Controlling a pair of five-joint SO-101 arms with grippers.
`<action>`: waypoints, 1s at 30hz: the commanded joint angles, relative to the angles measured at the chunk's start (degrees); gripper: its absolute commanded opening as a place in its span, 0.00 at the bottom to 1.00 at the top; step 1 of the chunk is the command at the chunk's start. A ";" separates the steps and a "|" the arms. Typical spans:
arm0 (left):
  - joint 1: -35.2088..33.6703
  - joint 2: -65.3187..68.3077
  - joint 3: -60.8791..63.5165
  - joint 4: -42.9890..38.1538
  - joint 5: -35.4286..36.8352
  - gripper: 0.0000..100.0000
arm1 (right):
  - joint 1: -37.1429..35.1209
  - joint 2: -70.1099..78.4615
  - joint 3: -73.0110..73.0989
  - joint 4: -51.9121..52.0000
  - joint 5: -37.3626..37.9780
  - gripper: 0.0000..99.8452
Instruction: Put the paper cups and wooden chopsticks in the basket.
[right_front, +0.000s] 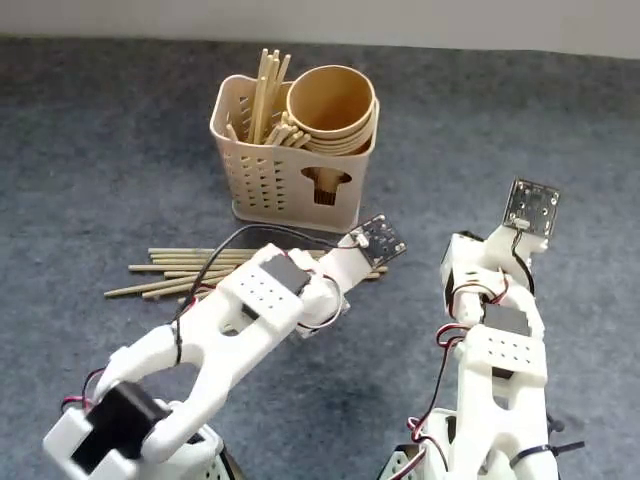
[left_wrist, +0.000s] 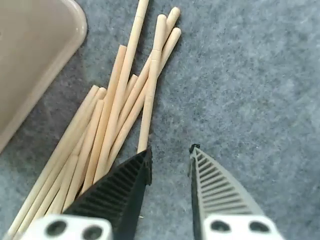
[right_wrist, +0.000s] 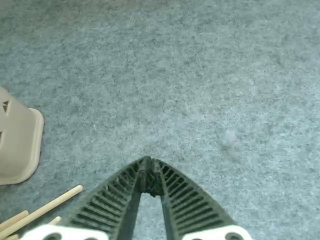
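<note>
A beige slotted basket (right_front: 290, 180) stands at the back of the grey carpet. It holds stacked paper cups (right_front: 333, 105) and several wooden chopsticks (right_front: 264, 95) upright. More wooden chopsticks (right_front: 175, 270) lie in a loose bundle in front of the basket, also seen close up as chopsticks (left_wrist: 117, 110). My left gripper (left_wrist: 170, 150) hovers open just above the carpet at the bundle's end, nothing between its fingers; its black fingertip (left_wrist: 145, 157) is at a chopstick's tip. My right gripper (right_wrist: 149, 170) is shut and empty over bare carpet to the right of the basket.
The basket's corner (right_wrist: 20, 145) and a chopstick end (right_wrist: 45, 207) lie near the right gripper. The basket's base (left_wrist: 35, 45) is close beside the left gripper. Open carpet stretches to the right and front.
</note>
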 joint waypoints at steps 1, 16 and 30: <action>0.92 2.86 -5.05 -0.97 -0.44 0.14 | -0.40 -0.84 -0.40 -1.27 0.70 0.01; -2.33 17.27 -13.76 -0.53 -0.70 0.06 | -0.40 -0.84 -0.40 -1.27 0.70 0.01; -2.33 7.69 -11.74 4.84 -0.53 0.00 | -0.40 -0.84 -0.40 -1.27 0.70 0.01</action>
